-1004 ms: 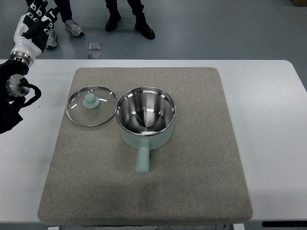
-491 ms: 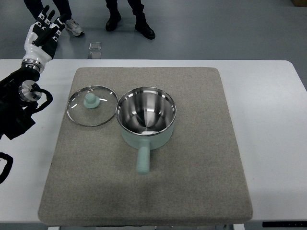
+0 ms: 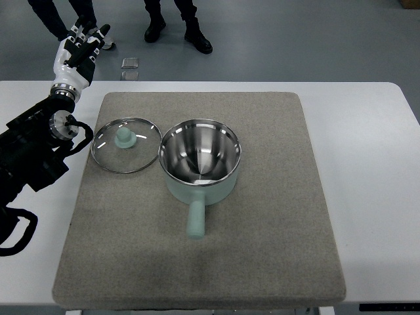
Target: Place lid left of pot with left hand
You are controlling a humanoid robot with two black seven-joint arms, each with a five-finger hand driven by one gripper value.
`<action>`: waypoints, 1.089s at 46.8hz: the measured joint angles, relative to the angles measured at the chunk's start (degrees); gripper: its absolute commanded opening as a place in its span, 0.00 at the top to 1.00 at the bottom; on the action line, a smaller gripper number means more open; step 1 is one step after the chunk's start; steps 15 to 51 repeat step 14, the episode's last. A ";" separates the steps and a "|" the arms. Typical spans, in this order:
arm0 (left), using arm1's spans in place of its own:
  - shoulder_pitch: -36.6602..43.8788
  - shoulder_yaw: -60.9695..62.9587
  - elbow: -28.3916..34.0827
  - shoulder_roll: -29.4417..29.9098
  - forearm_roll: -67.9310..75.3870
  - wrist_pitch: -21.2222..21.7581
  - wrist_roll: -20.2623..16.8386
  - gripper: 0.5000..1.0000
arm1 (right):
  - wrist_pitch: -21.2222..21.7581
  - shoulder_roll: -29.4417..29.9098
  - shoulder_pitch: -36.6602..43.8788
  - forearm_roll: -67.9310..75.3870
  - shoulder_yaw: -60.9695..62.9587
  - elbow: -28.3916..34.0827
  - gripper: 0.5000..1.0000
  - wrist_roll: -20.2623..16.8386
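Note:
A glass lid (image 3: 126, 145) with a steel rim and a mint-green knob lies flat on the grey mat (image 3: 262, 256), touching the left side of the pot (image 3: 199, 159). The pot is steel inside, mint green outside, uncovered, with its handle pointing toward me. My left hand (image 3: 79, 47) is white and black, fingers spread and holding nothing. It is raised beyond the table's far left edge, up and left of the lid. Its black arm comes in from the left edge. The right arm is out of view.
The mat lies on a white table (image 3: 374, 164). People's legs and shoes (image 3: 197, 39) stand on the floor beyond the far edge. A small square object (image 3: 130, 63) lies on the floor there.
My left hand and arm have moved to the right, closer to the mat and lid. The lid and pot have not moved.

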 measured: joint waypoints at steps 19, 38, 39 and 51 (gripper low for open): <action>-0.04 -1.37 0.14 0.08 0.23 -1.22 2.72 0.01 | 0.07 0.00 0.24 -0.07 0.11 0.00 0.15 0.00; -0.04 -1.37 0.14 0.08 0.23 -1.22 2.72 0.01 | 0.07 0.00 0.24 -0.07 0.11 0.00 0.15 0.00; -0.04 -1.37 0.14 0.08 0.23 -1.22 2.72 0.01 | 0.07 0.00 0.24 -0.07 0.11 0.00 0.15 0.00; -0.04 -1.37 0.14 0.08 0.23 -1.22 2.72 0.01 | 0.07 0.00 0.24 -0.07 0.11 0.00 0.15 0.00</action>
